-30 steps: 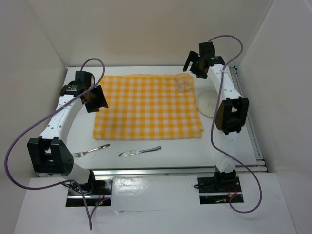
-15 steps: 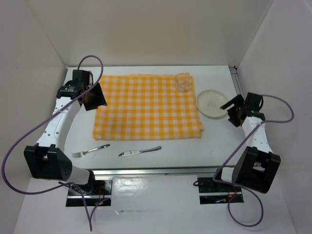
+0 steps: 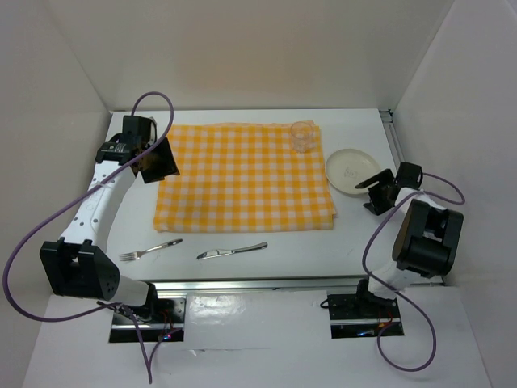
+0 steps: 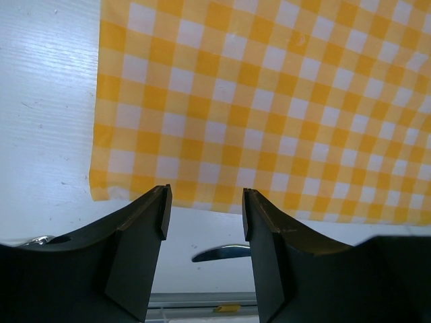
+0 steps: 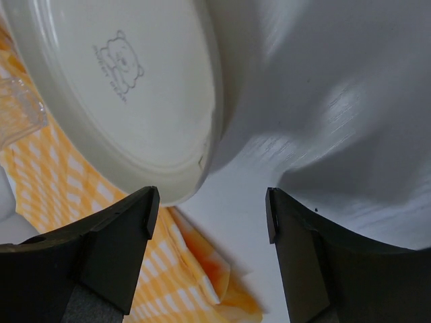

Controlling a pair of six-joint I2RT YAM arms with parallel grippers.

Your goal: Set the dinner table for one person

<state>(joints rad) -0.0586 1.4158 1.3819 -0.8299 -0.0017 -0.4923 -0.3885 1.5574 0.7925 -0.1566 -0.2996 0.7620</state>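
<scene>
The white dinner table (image 3: pixel 266 259) carries a yellow-and-white checked cloth (image 3: pixel 242 174). A clear glass (image 3: pixel 302 136) stands on the cloth's far right corner. A white plate (image 3: pixel 349 170) with a bear mark lies on the table right of the cloth, also in the right wrist view (image 5: pixel 114 87). A fork (image 3: pixel 150 250) and a knife (image 3: pixel 232 250) lie on the table in front of the cloth. My left gripper (image 3: pixel 158 164) hovers open and empty over the cloth's left edge (image 4: pixel 202 121). My right gripper (image 3: pixel 373 192) is open and empty, low beside the plate's near right rim.
Metal rails run along the table's near edge (image 3: pixel 275 283) and right edge (image 3: pixel 397 149). White walls enclose the table on three sides. The cloth's right edge (image 5: pixel 222 276) is slightly rumpled near the plate.
My right arm has swung from the far right corner by the glass down and back to the plate's near right side. My left gripper has barely moved.
</scene>
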